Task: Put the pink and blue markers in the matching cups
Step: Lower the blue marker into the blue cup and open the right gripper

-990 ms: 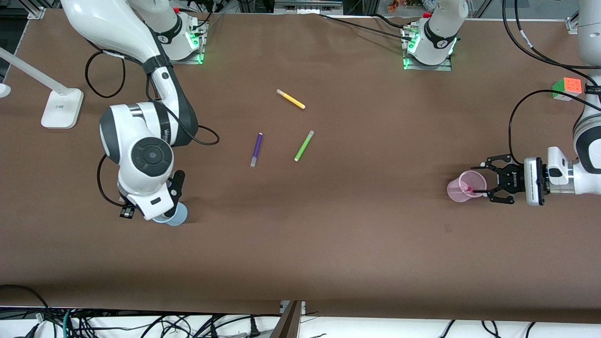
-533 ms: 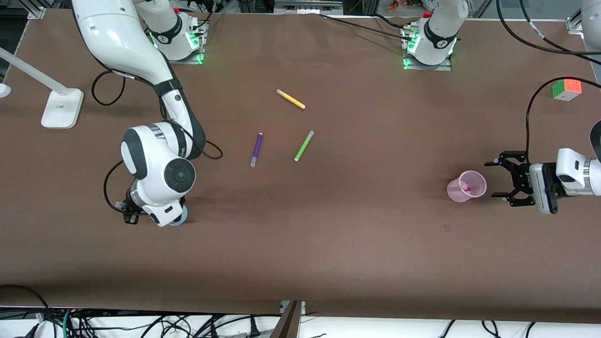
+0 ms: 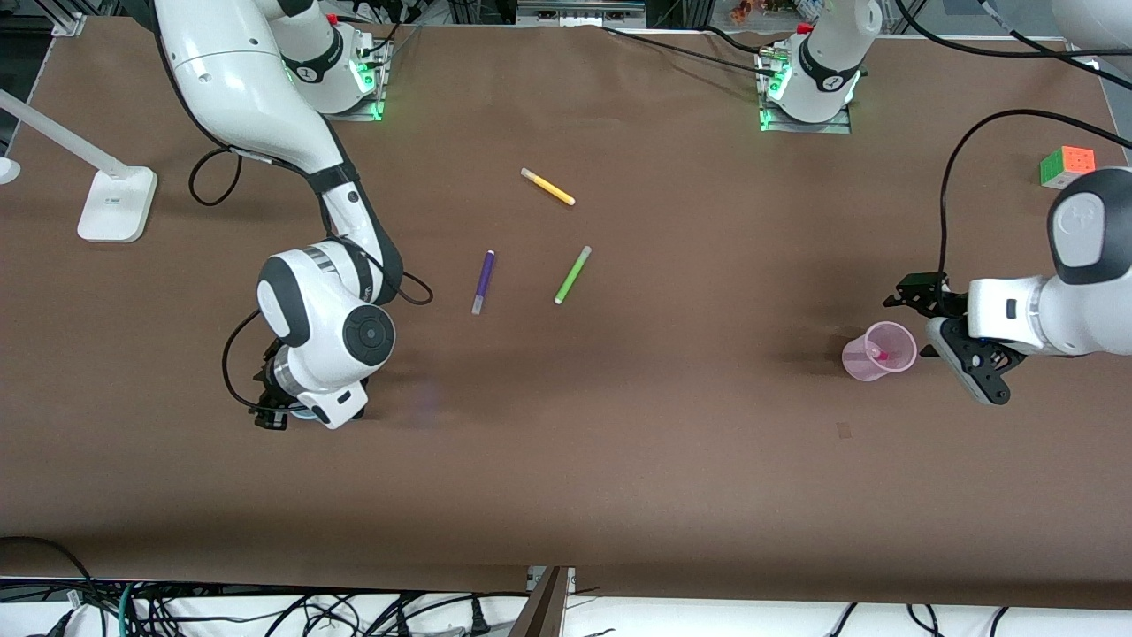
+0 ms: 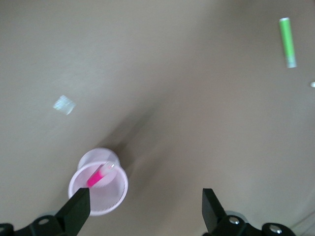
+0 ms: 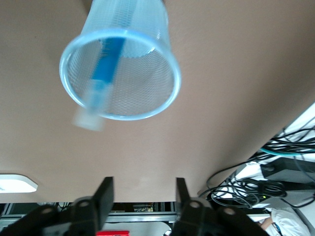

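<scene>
The pale pink cup (image 3: 878, 351) stands upright toward the left arm's end of the table, with the pink marker (image 3: 878, 354) leaning inside it. Both show in the left wrist view, the cup (image 4: 98, 183) and the marker (image 4: 98, 175). My left gripper (image 3: 920, 324) is open and empty, just beside the cup and apart from it (image 4: 144, 209). The pale blue cup (image 5: 120, 73) holds the blue marker (image 5: 106, 64), whose pale cap end sticks out over the rim. My right gripper (image 5: 142, 196) is open and empty above this cup. In the front view the right arm's hand hides that cup.
A dark purple marker (image 3: 483, 281), a lime green marker (image 3: 572, 275) and a yellow marker (image 3: 547, 187) lie mid-table. A colour cube (image 3: 1067, 166) sits near the left arm's end. A white lamp base (image 3: 115, 203) stands at the right arm's end.
My left gripper has drawn back from the pink cup and turned. My right arm's hand has moved over the blue cup and now covers it in the front view.
</scene>
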You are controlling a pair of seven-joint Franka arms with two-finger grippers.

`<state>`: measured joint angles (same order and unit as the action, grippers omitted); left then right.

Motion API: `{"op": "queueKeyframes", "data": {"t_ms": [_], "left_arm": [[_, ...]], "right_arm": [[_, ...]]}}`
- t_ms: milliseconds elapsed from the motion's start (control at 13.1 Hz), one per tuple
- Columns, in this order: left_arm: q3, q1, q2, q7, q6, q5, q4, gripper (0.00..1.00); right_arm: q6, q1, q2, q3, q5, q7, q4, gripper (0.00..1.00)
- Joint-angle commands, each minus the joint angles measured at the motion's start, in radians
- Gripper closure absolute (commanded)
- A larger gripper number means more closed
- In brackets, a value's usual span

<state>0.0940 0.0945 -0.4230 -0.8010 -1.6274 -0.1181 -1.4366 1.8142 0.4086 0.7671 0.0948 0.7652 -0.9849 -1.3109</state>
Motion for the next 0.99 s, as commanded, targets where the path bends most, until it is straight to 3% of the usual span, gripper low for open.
{"op": "queueKeyframes", "data": {"t_ms": [0, 381, 686, 914], "left_arm": [[-0.010, -0.056, 0.019, 0.205, 0.104, 0.105, 0.079, 0.00], [-0.031, -0.170, 0.146, 0.670, 0.132, 0.144, 0.058, 0.00], [-0.077, -0.161, 0.372, 0.824, -0.053, 0.135, -0.201, 0.00], [-0.077, -0.130, 0.476, 0.826, -0.097, 0.144, -0.339, 0.00]], "right_arm": [[-0.012, 0.007, -0.028, 0.002, -0.088, 0.017, 0.066, 0.00], [-0.013, -0.094, -0.113, 0.031, -0.484, 0.211, 0.134, 0.00], [-0.047, -0.175, -0.183, 0.037, -0.706, 0.535, 0.136, 0.00], [-0.140, -0.198, -0.228, 0.037, -0.764, 0.745, 0.134, 0.00]]}}
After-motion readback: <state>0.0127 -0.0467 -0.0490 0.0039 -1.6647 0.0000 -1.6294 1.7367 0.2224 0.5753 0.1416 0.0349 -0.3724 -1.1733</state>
